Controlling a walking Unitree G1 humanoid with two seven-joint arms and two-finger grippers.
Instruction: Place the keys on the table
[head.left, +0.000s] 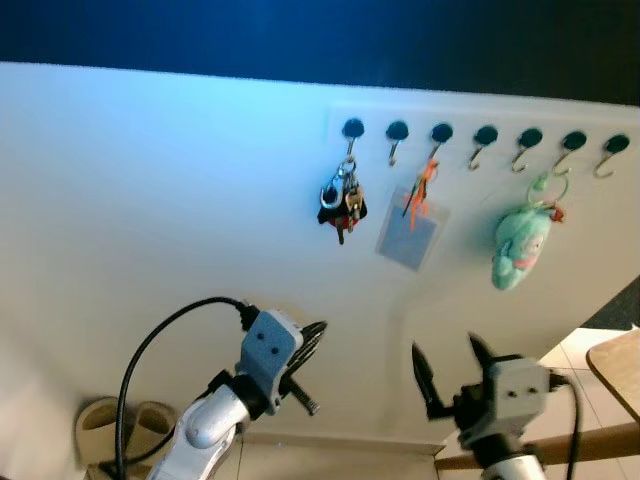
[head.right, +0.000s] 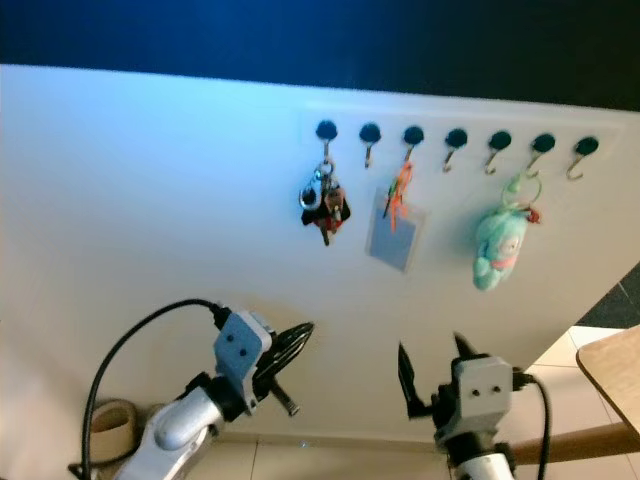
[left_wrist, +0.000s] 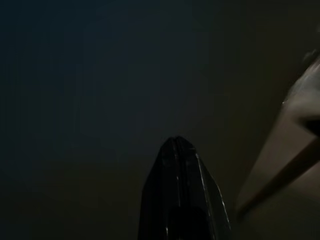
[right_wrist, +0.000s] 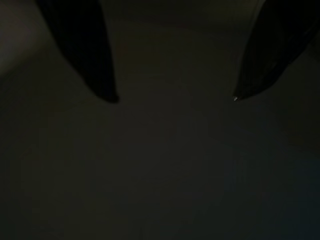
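Left pincer: raised low in front of the wall, black fingers pressed together into one point, holding nothing; in the left wrist view the two fingers meet as a single dark wedge against dim wall
Right pincer: raised low and to the right, fingers spread wide in a V with bare wall between the tips, holding nothing; same wide gap in the right wrist view, very dark
Cable: black loop arching from the left wrist down past the arm
Slippers: pale pair on the floor at the foot of the wall, behind the left arm
Bench: wooden corner at the far right edge, well apart from the hooks, top surface mostly out of frame
Floor: pale tiles showing in the gap between the wall's right edge and the bench
Open room: bare white wall between both pincers and the hook row above, nothing in that stretch
Keys: bunch with a silver ring and a black fob, hanging from the leftmost hook, up and between the two pincers, touched by neither
Card: bluish tag on an orange strap, third hook, just right of the keys
Plush toy: mint green, hanging from the sixth hook
Hook row: seven dark-capped hooks in a line high on the wall; second, fourth, fifth and seventh bare
Wall top edge: slanting line with dark space above
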